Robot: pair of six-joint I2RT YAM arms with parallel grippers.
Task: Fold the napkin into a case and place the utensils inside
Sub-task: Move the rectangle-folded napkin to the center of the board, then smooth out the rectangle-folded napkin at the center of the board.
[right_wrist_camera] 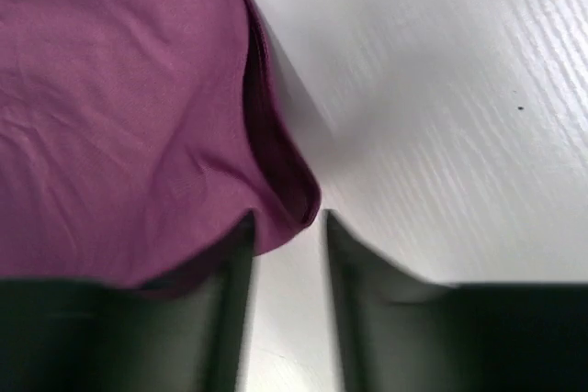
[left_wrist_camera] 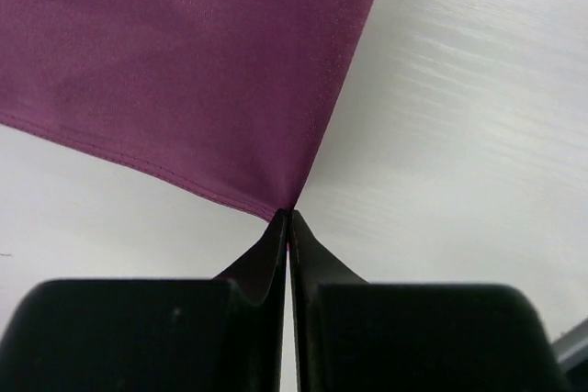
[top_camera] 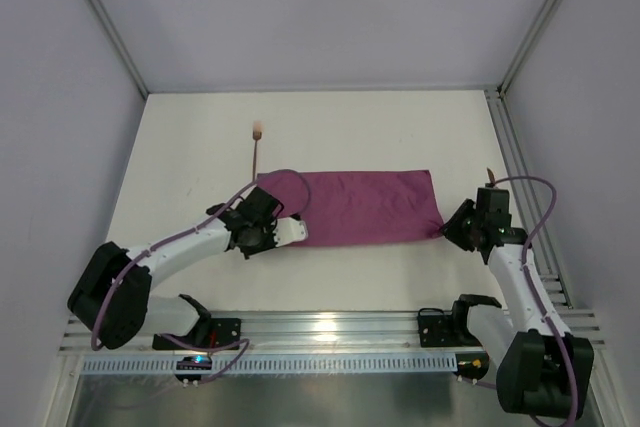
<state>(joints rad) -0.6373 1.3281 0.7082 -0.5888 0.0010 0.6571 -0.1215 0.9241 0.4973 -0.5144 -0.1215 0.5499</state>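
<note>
The napkin, a plain magenta-purple cloth, is lying folded into a wide, double-layered rectangle with its long side running left to right and its near left corner being drawn into a taut point. A copper-brown fork with a pale rosy head is lying just beyond the cloth's far left corner, head pointing away. A second brown piece is showing only partly, just past the cloth's right edge.

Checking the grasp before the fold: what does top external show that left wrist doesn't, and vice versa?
Top external only: the whole napkin as a long rectangle, the fork past its far left corner, the right gripper at its near right corner. Left wrist only: the left gripper shut on a napkin corner, cloth drawn to a point. Both: the magenta napkin on the white table.
</note>
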